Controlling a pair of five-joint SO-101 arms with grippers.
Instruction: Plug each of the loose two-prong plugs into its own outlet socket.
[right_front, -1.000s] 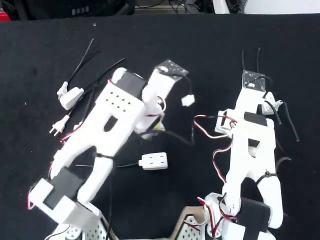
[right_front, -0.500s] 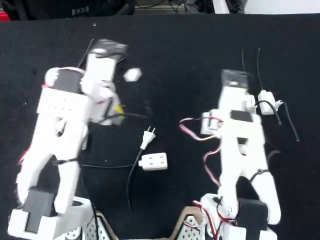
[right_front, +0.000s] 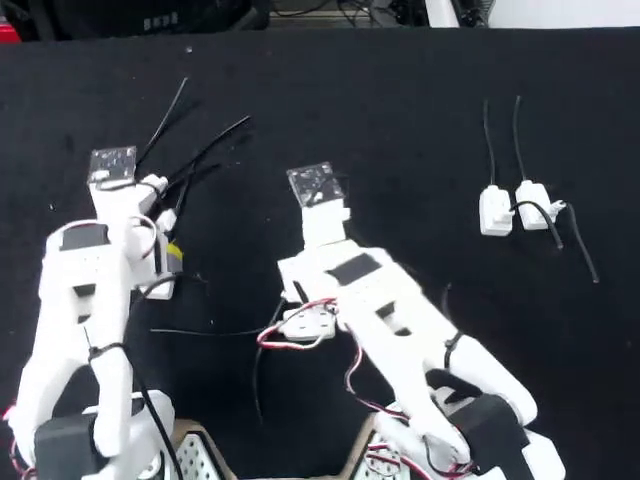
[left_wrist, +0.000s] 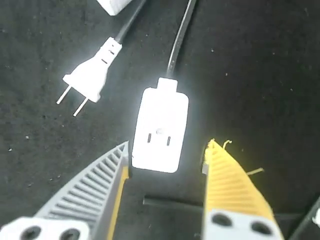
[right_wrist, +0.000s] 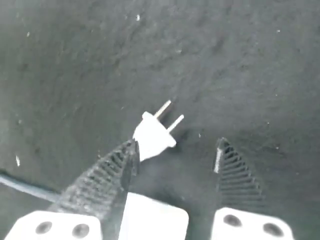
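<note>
My left gripper (left_wrist: 165, 152) is open, with one grey and one yellow finger either side of a white outlet socket (left_wrist: 161, 130) lying on the black mat. A loose white two-prong plug (left_wrist: 90, 77) lies just beside that socket, prongs pointing away from it. In the high view this arm (right_front: 85, 270) stands at the table's left. My right gripper (right_wrist: 177, 145) is open above another white two-prong plug (right_wrist: 154, 134), which lies close to one finger. The right arm (right_front: 380, 310) stretches across the middle, over a white outlet (right_front: 310, 320).
Two white sockets (right_front: 495, 210) (right_front: 532, 205) with black cords lie at the right of the mat. Black cords (right_front: 200, 150) fan out at the back left. Red and white arm wires (right_front: 290, 340) loop near the middle outlet.
The left arm swung from the middle to the table's left. The right arm swung from the sockets at the right over to the plug in the middle.
</note>
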